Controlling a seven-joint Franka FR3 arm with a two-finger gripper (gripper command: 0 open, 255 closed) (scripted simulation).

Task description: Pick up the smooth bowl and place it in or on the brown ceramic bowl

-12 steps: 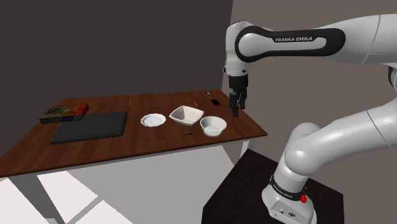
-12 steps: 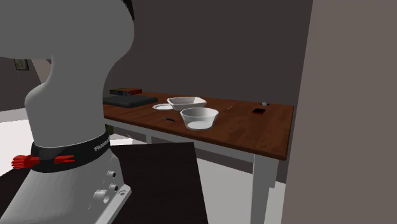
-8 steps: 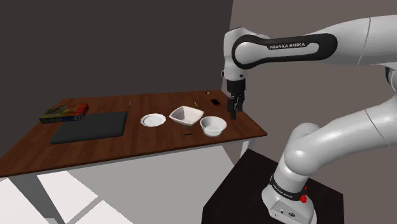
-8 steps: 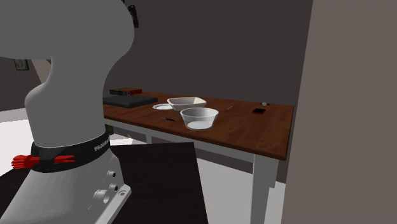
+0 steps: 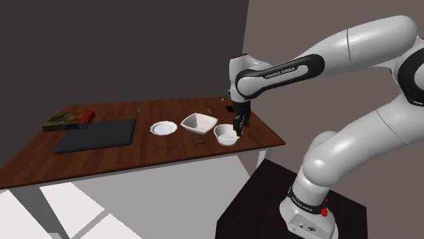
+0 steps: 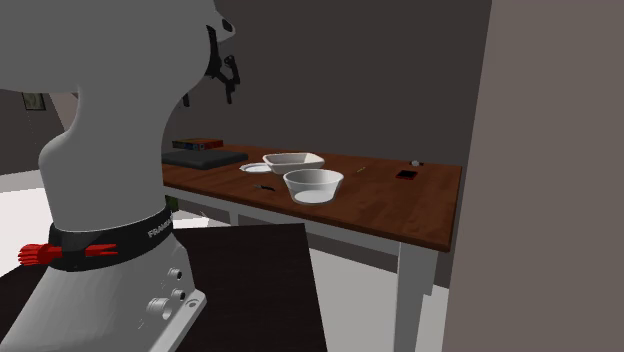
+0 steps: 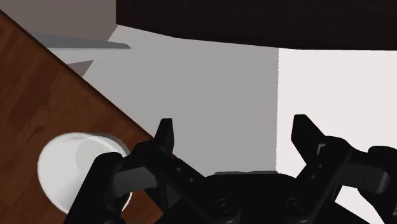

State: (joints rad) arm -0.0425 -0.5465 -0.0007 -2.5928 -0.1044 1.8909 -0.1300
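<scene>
A brown wooden counter point(image 5: 136, 146) stands before a dark grey wall point(image 5: 102, 47). The hand point(image 5: 237, 126), fingers spread and empty, hangs by the round white bowl's point(image 5: 226, 135) 2 o'clock rim.

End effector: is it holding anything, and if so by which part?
Nothing is held. The end effector is open and empty, near the round bowl.

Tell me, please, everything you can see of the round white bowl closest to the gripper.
The round white bowl is plain and smooth, with sloping walls that narrow to a small base; its material does not show. It stands upright and empty on the brown wooden table, near the edge, close beside a squarish white bowl. The open gripper hangs above its rim; in the wrist view the bowl lies outside the fingers, so nothing grips it.
</scene>
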